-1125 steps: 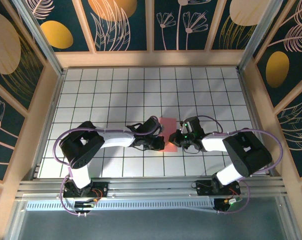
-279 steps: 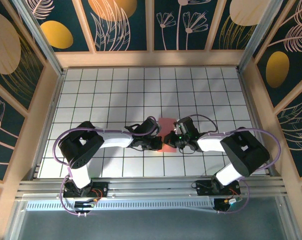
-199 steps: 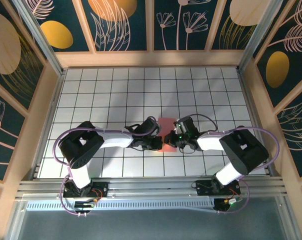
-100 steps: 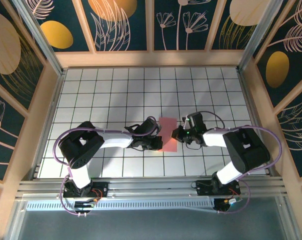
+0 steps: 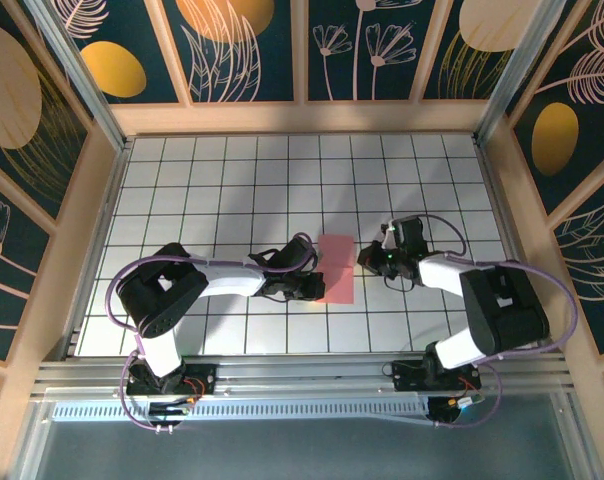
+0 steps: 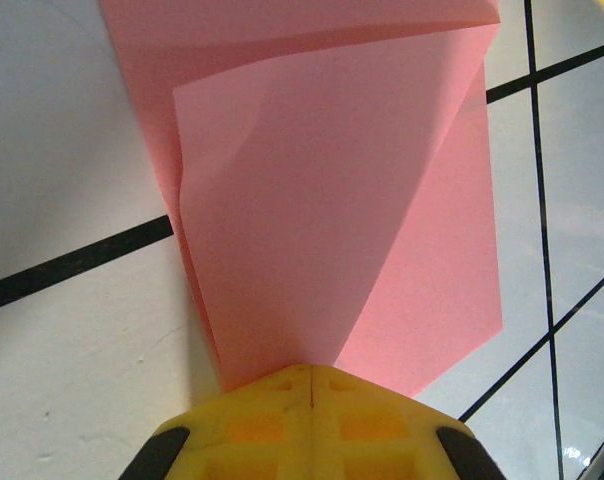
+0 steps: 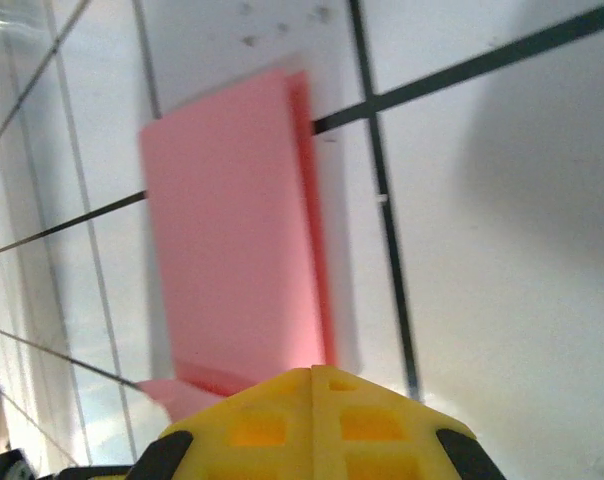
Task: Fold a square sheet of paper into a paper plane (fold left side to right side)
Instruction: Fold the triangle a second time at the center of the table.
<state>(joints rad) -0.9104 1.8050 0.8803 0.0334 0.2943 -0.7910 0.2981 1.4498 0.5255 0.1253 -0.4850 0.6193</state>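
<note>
The square sheet of paper (image 5: 335,268) lies folded into a narrow salmon-pink rectangle on the white grid table, between my two grippers. My left gripper (image 5: 315,287) is shut, its tip resting on the sheet's near left edge. In the left wrist view the paper (image 6: 332,200) shows layered flaps with a slanting crease just ahead of the closed yellow jaws (image 6: 310,370). My right gripper (image 5: 365,259) is shut and stands just right of the sheet, holding nothing. In the right wrist view the folded paper (image 7: 232,240) lies flat ahead of the closed jaws (image 7: 312,372).
The white grid table (image 5: 232,180) is boxed in by wooden walls (image 5: 302,118) at the back and sides. A metal rail (image 5: 282,380) with both arm bases runs along the near edge. Open tiles lie behind the paper.
My right gripper has slid right, off the paper, and now stands beside it. The left gripper has stayed on the sheet's left edge. More of the pink sheet shows.
</note>
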